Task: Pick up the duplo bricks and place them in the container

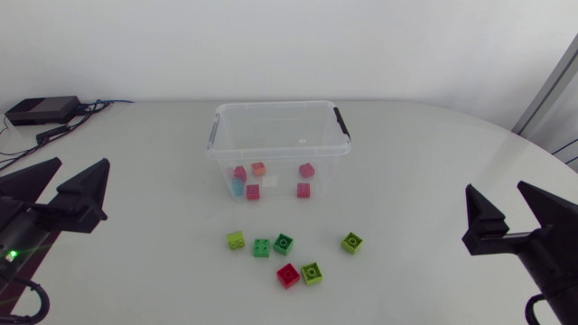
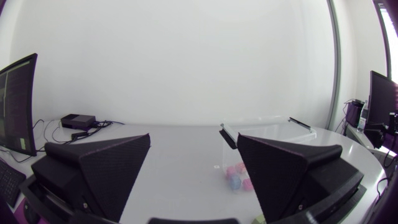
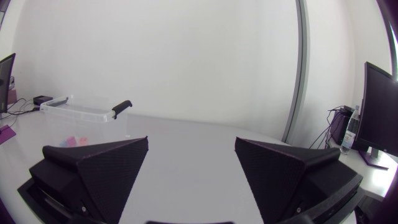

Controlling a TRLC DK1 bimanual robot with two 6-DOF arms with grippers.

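A clear plastic container (image 1: 277, 135) with black handles stands at the table's middle back, holding several pink, red and light blue bricks (image 1: 254, 181). In front of it lie loose duplo bricks: a lime one (image 1: 236, 240), two green ones (image 1: 262, 247) (image 1: 284, 243), a red one (image 1: 288, 275), and two olive-green ones (image 1: 312, 273) (image 1: 351, 242). My left gripper (image 1: 56, 191) is moving, open, above the table at the left edge, far from the bricks. My right gripper (image 1: 508, 215) is moving, open, above the table at the right edge. The left wrist view shows the container (image 2: 261, 134) ahead of the open left gripper (image 2: 194, 177); the right wrist view shows the container (image 3: 84, 115) beside the open right gripper (image 3: 191, 180).
A black box (image 1: 41, 111) with cables sits at the table's back left corner. Bare table lies between each gripper and the bricks.
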